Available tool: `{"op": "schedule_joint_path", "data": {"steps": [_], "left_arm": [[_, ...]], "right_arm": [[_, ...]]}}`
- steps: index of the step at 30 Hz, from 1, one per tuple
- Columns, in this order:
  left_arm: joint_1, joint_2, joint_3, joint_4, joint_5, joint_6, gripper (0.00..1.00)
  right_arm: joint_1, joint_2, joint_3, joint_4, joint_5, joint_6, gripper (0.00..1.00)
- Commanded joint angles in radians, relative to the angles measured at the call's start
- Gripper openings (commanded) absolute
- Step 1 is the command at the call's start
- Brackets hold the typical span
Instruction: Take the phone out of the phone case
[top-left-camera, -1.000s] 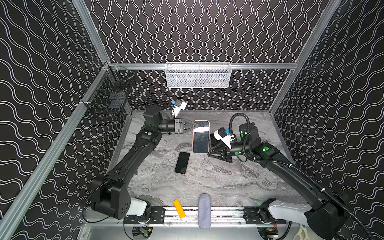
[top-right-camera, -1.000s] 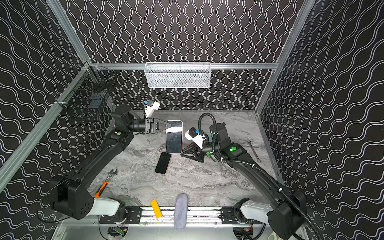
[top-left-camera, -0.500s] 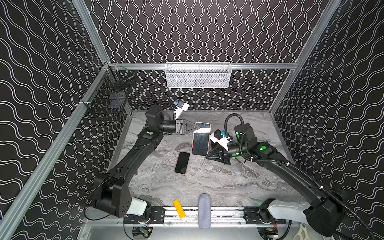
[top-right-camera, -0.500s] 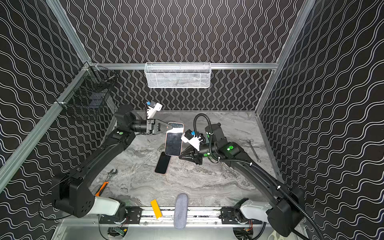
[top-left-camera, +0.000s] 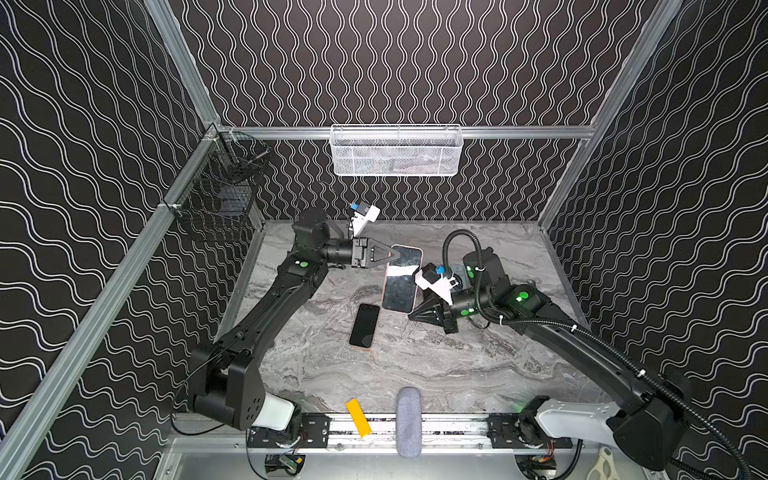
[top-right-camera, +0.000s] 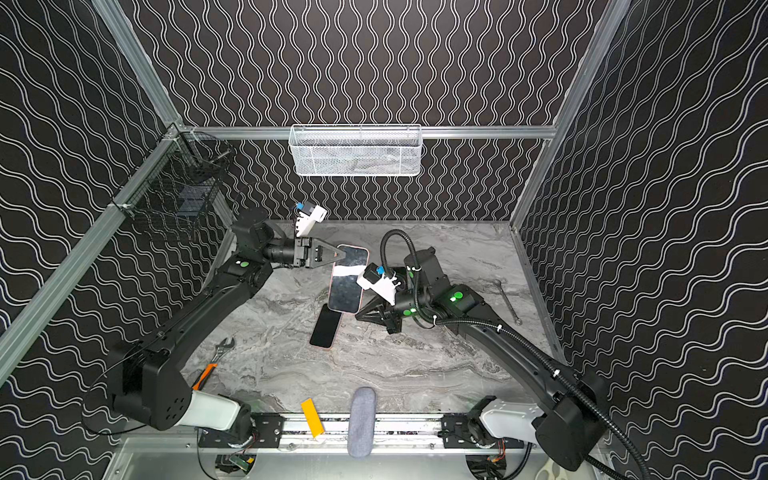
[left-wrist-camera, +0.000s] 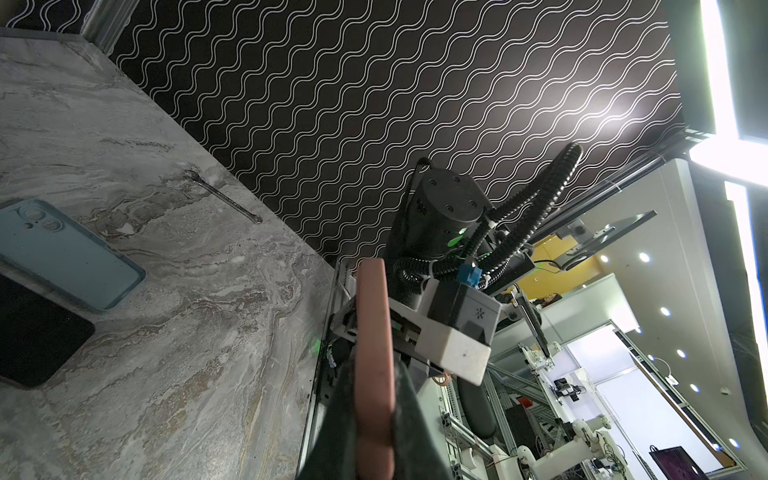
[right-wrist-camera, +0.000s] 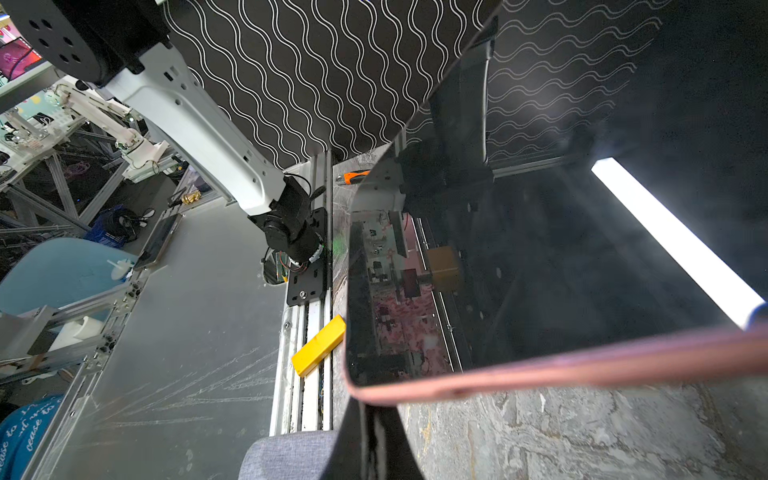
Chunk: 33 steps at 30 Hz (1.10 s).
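left fingers (left-wrist-camera: 417, 432) clamp pink-cased phone (top-left-camera: 400, 286); right fingers (top-left-camera: 428, 311) closed at its lower corner

A slim, rectangular, glossy black-glass smartphone (top-left-camera: 401, 291) sits seated in a salmon-pink soft case (left-wrist-camera: 374, 353), whose pink rim shows along the phone's edges. The pair is lifted clear of the grey marble table (top-left-camera: 457, 374), screen upward. Its long axis runs from 12 to 6 o'clock, just toward 12 o'clock from the table's centre.
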<state>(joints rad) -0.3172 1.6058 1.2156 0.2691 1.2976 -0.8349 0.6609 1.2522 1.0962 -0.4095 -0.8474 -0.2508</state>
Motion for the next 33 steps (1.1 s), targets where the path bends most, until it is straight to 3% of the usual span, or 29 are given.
{"op": "schedule_joint_path", "data": {"steps": [1,5,13,27,33], "left_arm": [[-0.004,0.009,0.01,0.039,-0.027,0.016,0.0],[-0.003,0.019,0.016,0.039,-0.024,0.015,0.0],[-0.007,0.017,0.018,0.039,-0.031,0.013,0.0],[-0.028,-0.038,-0.023,0.041,-0.04,0.023,0.0],[-0.036,-0.05,-0.032,0.04,-0.047,0.023,0.0]], "right_arm": [[0.006,-0.004,0.005,0.046,-0.037,-0.022,0.14],[0.005,-0.006,0.009,0.042,-0.054,-0.023,0.19],[0.005,0.015,0.022,0.03,-0.092,-0.008,0.2],[-0.016,0.044,0.023,0.126,-0.195,0.112,0.22],[-0.018,0.037,0.009,0.172,-0.184,0.168,0.23]]}}
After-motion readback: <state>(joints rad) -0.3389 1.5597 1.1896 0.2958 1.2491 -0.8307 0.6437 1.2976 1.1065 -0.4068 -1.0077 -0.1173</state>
